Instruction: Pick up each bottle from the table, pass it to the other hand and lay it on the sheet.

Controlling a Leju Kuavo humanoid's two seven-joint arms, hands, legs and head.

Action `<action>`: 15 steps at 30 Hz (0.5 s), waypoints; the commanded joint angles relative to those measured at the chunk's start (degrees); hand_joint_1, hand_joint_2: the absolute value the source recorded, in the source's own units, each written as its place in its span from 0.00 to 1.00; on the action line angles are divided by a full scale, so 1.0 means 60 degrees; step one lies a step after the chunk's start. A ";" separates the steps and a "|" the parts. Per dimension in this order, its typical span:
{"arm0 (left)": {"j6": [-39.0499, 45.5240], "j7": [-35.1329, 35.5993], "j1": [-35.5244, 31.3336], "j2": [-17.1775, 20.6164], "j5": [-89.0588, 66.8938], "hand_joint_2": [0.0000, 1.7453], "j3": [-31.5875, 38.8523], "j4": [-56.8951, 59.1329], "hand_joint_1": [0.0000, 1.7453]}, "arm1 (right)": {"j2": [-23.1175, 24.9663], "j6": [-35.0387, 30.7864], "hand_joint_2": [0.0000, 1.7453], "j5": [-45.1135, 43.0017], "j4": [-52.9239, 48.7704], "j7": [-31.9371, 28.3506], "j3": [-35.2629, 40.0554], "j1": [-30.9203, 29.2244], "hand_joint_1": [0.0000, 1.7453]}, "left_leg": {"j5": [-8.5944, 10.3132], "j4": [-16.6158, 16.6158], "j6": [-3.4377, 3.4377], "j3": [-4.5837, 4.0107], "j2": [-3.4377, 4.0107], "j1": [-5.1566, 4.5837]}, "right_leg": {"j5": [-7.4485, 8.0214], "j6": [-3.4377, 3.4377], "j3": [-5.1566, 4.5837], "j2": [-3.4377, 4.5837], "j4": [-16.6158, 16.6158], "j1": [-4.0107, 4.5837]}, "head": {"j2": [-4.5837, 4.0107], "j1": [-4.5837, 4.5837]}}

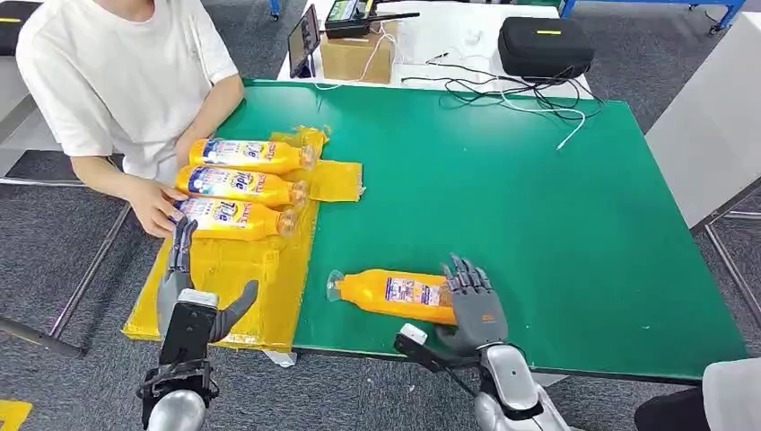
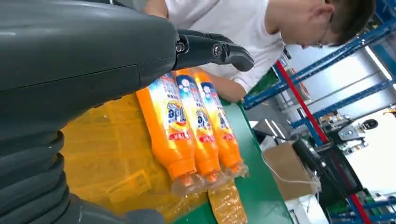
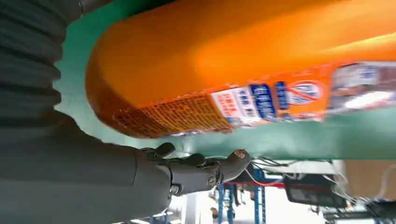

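Orange bottle (image 1: 395,294) under right hand (image 1: 474,305) fingers, ungripped; left hand (image 1: 193,292) empty, spread

A lab: blue racks (image 2: 327,70), cabled electronics (image 1: 359,18), green worktable (image 1: 538,197)

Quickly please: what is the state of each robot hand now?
Left robot hand: open, empty, over the sheet.
Right robot hand: at the bottle; not gripping it.

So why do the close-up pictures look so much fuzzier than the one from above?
Head view: even light, sharp, labels on the three bottles readable. Right wrist view: the lone bottle sits very near the lens, so it is soft and smeared. Left wrist view: the grey cover is blurred and the bright background washes out.
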 commanded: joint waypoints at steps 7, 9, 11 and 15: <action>-0.0192 0.0214 0.0011 -0.0234 -0.0102 1.00 0.0333 0.0045 0.00 | -0.0146 0.0481 1.00 -0.0026 0.0256 0.0141 -0.0248 -0.0080 0.00 | -0.0012 0.0004 -0.0015 0.0026 0.0001 0.0011 | -0.0010 -0.0020 0.0031 -0.0005 -0.0003 0.0013 | 0.0000 -0.0003; -0.0330 0.0284 0.0014 -0.0248 -0.0017 1.00 0.0274 0.0017 0.00 | -0.0130 0.0720 1.00 -0.0069 0.0431 0.0210 -0.0247 -0.0144 0.00 | -0.0008 -0.0001 -0.0012 0.0023 0.0002 0.0007 | -0.0006 -0.0018 0.0026 -0.0003 -0.0007 0.0008 | 0.0000 -0.0004; -0.0578 0.0336 -0.0016 -0.0225 0.0140 1.00 0.0157 -0.0034 0.00 | -0.0127 0.0931 1.00 -0.0119 0.0645 0.0280 -0.0216 -0.0309 0.00 | -0.0002 -0.0002 -0.0007 0.0013 0.0000 0.0004 | -0.0001 -0.0009 0.0015 -0.0004 -0.0007 0.0006 | 0.0000 0.0000; -0.1120 0.0710 -0.0429 -0.0117 0.0592 1.00 -0.0006 0.0391 0.00 | 0.0007 0.0952 1.00 -0.0772 0.1670 -0.0046 -0.0334 -0.1010 0.76 | -0.0010 0.0005 -0.0016 0.0033 0.0017 0.0014 | -0.0002 -0.0022 0.0033 0.0008 -0.0005 0.0017 | 0.0000 0.0000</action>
